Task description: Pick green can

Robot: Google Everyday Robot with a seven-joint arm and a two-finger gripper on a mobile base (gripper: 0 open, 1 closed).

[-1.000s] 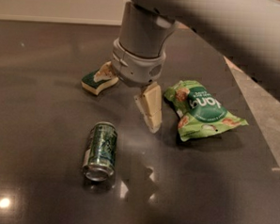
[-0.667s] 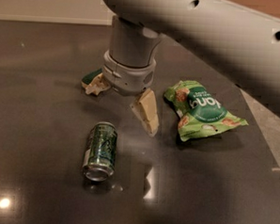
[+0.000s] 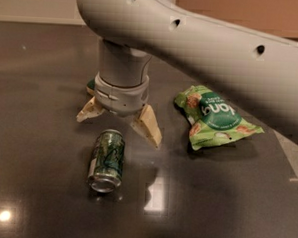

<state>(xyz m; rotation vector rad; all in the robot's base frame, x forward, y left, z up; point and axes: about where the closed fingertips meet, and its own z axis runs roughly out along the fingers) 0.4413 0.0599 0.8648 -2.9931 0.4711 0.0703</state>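
The green can (image 3: pixel 107 160) lies on its side on the dark tabletop, its silver end toward the camera. My gripper (image 3: pixel 119 124) hangs from the grey arm just behind and above the can's far end. Its two cream fingers are spread wide, the left fingertip (image 3: pixel 87 113) to the can's far left and the right fingertip (image 3: pixel 149 128) to its far right. Nothing is between the fingers. The gripper does not touch the can.
A flat crinkled green snack bag (image 3: pixel 213 117) lies to the right of the gripper. A green-and-cream sponge (image 3: pixel 92 86) is mostly hidden behind the gripper's wrist. The dark table's right edge (image 3: pixel 292 158) runs at the far right.
The arm has moved left and toward the camera. The gripper now stands over the can's far end and hides most of the sponge. The can and bag have not moved.
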